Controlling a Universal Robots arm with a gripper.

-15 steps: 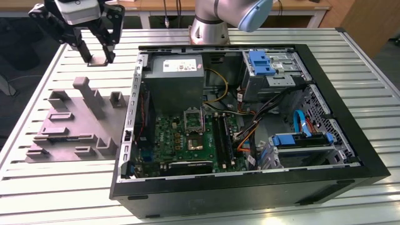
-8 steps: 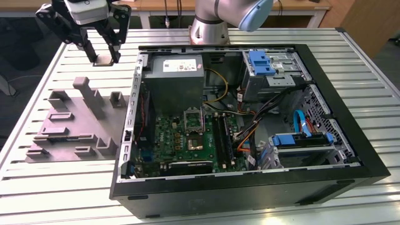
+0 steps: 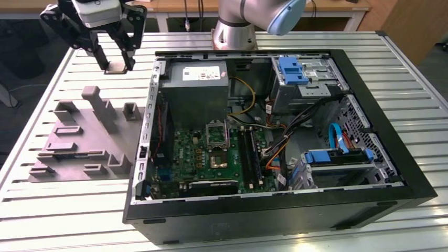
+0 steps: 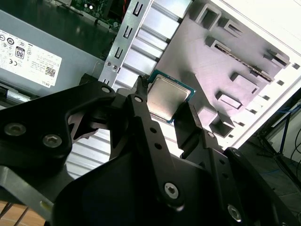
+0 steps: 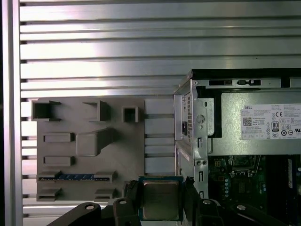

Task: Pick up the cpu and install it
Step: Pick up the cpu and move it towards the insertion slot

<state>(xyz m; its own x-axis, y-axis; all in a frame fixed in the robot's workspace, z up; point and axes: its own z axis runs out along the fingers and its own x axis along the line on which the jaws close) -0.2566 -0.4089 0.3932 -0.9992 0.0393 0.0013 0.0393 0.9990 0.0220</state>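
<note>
The exterior view gives you the slatted table (image 3: 70, 220) with the open computer case (image 3: 280, 212) lying on it. The green board (image 3: 192, 157) is on the case floor, and a grey plastic tray (image 3: 77, 142) sits just beside the case, on the exterior view's left. Your gripper (image 3: 117, 65) hangs over the far end of that tray, close to the case's far corner.

It is closed on the cpu (image 4: 167, 96). In both wrist views the two black fingers (image 4: 141, 113) clamp the chip by opposite edges, with its pale metal top facing the cameras. The chip is near enough square, so it has no long side to line up.

The relation that matters is between the cpu and the socket (image 3: 218, 156). The socket sits mid-board, in front of the grey power supply (image 3: 199, 89), well apart from the gripper. From the gripper it lies toward the exterior view's right and nearer that camera.

You can't see the chip's underside. The first wrist view cuts off its lower edge, and in the exterior view it is hard to pick out between the fingers. You can tell that the socket is empty.
</note>
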